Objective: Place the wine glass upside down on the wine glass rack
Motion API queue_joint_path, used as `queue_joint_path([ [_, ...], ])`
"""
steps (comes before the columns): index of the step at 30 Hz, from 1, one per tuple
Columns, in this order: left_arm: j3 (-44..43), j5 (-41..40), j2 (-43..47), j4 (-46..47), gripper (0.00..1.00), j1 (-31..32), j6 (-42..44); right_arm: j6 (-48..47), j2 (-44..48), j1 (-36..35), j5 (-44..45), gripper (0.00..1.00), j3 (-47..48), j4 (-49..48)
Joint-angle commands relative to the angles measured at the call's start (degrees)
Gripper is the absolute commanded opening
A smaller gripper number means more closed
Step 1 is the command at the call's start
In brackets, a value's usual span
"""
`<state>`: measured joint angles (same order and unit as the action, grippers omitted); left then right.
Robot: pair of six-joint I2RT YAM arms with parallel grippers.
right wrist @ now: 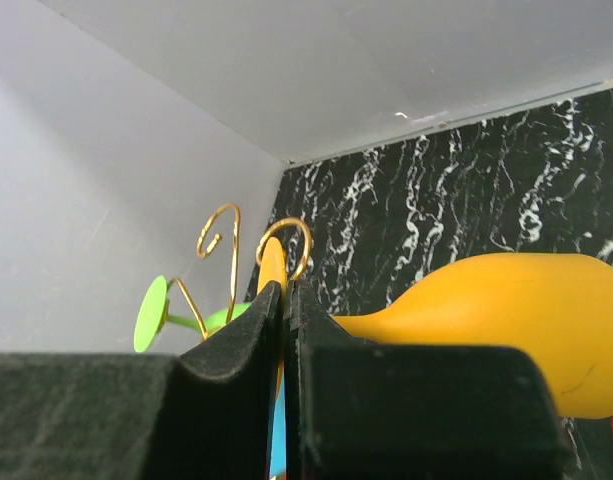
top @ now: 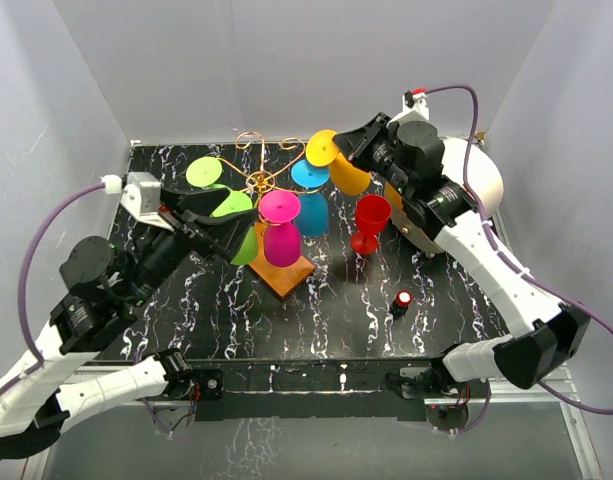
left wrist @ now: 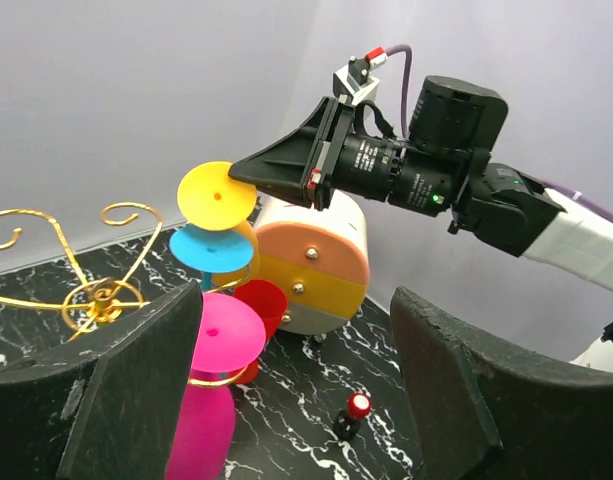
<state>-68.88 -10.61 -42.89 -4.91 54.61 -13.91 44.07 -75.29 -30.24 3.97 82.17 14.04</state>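
The gold wire wine glass rack (top: 258, 182) stands mid-table on its orange-brown base (top: 289, 277). Pink (top: 280, 228), blue (top: 311, 200) and green (top: 231, 208) glasses hang on it upside down. My right gripper (top: 338, 152) is shut on the foot disc of a yellow wine glass (top: 350, 178), which is tilted by the rack's right arms. In the right wrist view the fingertips (right wrist: 271, 300) pinch that disc beside a gold scroll (right wrist: 286, 245), with the yellow bowl (right wrist: 506, 320) to the right. My left gripper (left wrist: 306, 400) is open and holds nothing, close to the green glasses.
A red wine glass (top: 371, 222) stands upright on the black marbled table (top: 326, 320), right of the rack. A small black item with a red cap (top: 401, 300) lies near the front right. White walls enclose the table on three sides.
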Motion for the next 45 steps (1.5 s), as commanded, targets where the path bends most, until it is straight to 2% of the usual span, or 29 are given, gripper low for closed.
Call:
queue_joint_path([
  [1,-1.2,-4.4,3.5,-5.0,0.74,0.3,0.4,3.3,-3.0,2.9,-4.5,0.00,5.0,-11.1],
  [6,-0.9,-5.7,6.3,-7.4,0.74,0.3,-0.5,7.4,-8.2,4.9,-8.9,0.00,7.7,-13.8],
  [13,0.4,-7.1,8.7,-10.8,0.74,0.2,-2.1,9.6,-16.1,6.2,-19.0,0.00,15.5,-11.6],
  [19,1.6,-7.6,9.9,-12.2,0.74,0.2,-3.9,14.1,-21.9,6.5,-25.4,0.00,19.4,-13.8],
  [27,2.3,-7.5,10.9,-12.2,0.74,0.3,-5.4,14.6,-29.5,6.4,-36.2,0.00,26.2,-14.4],
  [37,2.7,-8.1,11.4,-12.0,0.74,0.3,-5.8,16.2,-29.7,6.3,-41.1,0.00,25.3,-16.1],
  [45,2.9,-8.7,11.7,-11.5,0.74,0.2,-5.9,16.4,-26.3,6.3,-42.2,0.00,21.1,-16.2],
])
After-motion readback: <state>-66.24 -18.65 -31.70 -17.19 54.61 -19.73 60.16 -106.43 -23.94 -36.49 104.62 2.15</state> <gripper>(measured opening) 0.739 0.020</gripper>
